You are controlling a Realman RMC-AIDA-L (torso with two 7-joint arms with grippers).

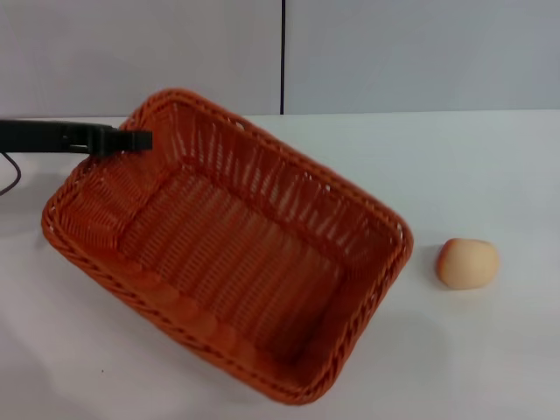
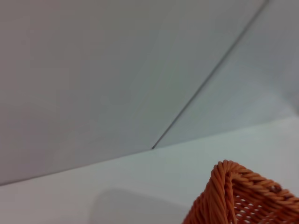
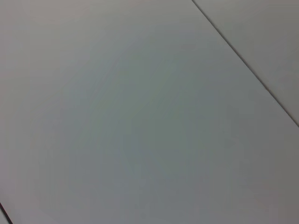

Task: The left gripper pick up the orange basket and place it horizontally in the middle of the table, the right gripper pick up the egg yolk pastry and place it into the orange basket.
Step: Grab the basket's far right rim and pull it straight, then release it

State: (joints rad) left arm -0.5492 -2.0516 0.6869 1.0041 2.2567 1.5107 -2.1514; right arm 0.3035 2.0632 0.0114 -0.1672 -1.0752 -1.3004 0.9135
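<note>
The orange basket (image 1: 232,254) lies on the white table (image 1: 490,175), left of centre and turned diagonally, its long side running from back left to front right. It holds nothing. My left gripper (image 1: 133,139) reaches in from the left on a black arm and meets the basket's rim at its back left corner. One woven corner of the orange basket (image 2: 240,198) shows in the left wrist view. The egg yolk pastry (image 1: 468,262) sits on the table to the right of the basket, a short gap from its rim. My right gripper is out of view.
A grey wall (image 1: 394,52) with a dark vertical seam (image 1: 283,57) stands behind the table. A thin black cable (image 1: 10,175) hangs near the left arm. The right wrist view shows only a plain pale surface with a seam (image 3: 247,65).
</note>
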